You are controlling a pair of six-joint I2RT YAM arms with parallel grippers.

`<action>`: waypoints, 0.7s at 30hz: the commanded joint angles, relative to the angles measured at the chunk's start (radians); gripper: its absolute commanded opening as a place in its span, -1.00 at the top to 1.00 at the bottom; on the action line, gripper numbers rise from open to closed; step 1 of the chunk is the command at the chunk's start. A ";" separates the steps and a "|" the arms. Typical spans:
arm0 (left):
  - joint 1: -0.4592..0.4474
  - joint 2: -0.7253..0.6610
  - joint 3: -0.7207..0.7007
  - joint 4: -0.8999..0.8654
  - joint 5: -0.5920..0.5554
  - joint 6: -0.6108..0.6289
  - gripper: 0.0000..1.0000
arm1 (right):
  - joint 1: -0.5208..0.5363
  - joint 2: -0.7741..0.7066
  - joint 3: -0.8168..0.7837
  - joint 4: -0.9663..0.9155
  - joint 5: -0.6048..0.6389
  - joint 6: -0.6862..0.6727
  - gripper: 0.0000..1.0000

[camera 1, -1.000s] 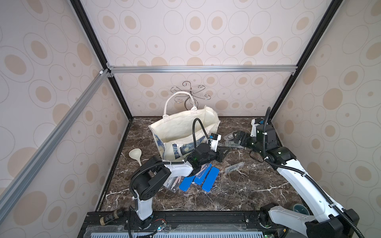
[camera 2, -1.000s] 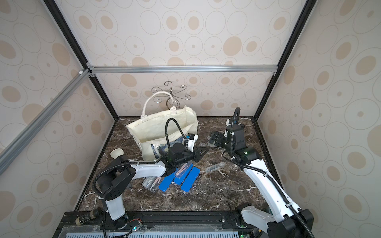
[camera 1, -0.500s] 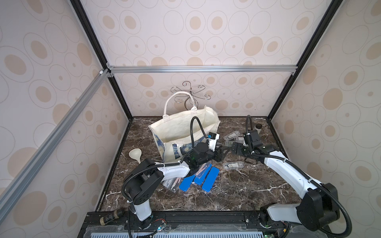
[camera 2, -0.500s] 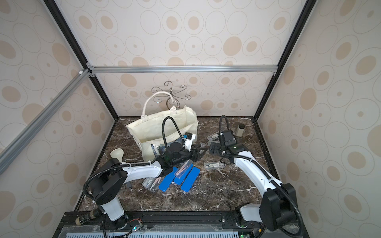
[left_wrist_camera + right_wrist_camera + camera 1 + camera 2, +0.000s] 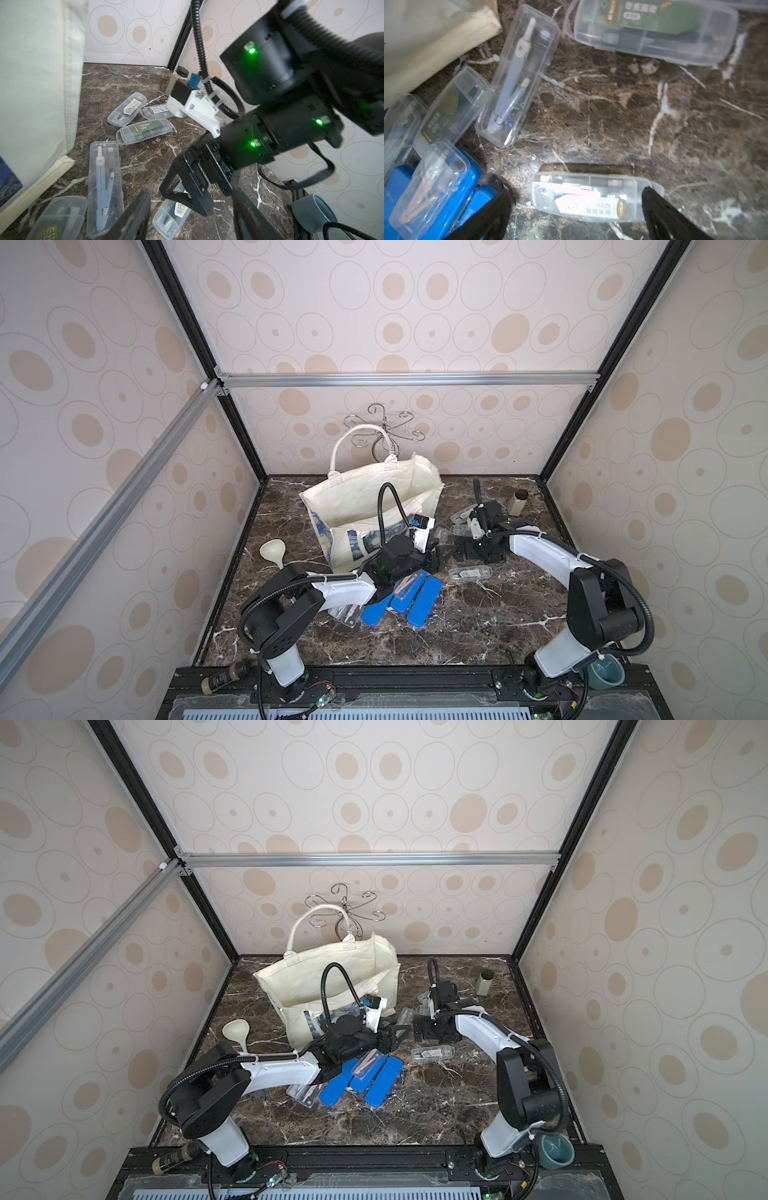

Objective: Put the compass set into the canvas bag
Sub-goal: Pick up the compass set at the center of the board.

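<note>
Read this as the pick step, nothing bagged that I could see. The canvas bag (image 5: 361, 493) stood upright with its mouth open. In both top views its inside showed only cream cloth, though the left arm's cable (image 5: 388, 499) hid part of it.

The right gripper (image 5: 576, 191) hung low over 1 compass set (image 5: 588, 197), a clear case with a white-and-gold label. It lay flat on the marble table (image 5: 623, 116), apart from the bag and out past its end wall. Claw was spread to the full, gripping nothing. Its fingers (image 5: 660, 216) lined up with the case's long axis, 1 at each end, not across its narrow width.

The left gripper (image 5: 439, 559) sat between that case and the bag's near corner, claw parted, empty.

Other sets:
- 1 clear case with a grey-blue compass (image 5: 517, 76) lay just beside the bag's bottom corner.
- A green-labelled case (image 5: 654, 27) lay farther from the bag.
- 3 blue cases (image 5: 426, 605) were piled off the bag's printed side.

Next move, my guess: turn the right wrist so the jaws crossed the narrow width, then drop, close, lift above the bag's rim and release over the mouth. Smooth plastic would likely slip under a lengthwise pinch. The left arm crowded the path to the bag and probably needed to back off first.
</note>
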 commanded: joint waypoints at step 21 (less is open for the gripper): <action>0.001 -0.078 -0.082 0.115 -0.028 0.035 -0.24 | -0.047 0.003 -0.181 -0.024 -0.258 0.028 -1.00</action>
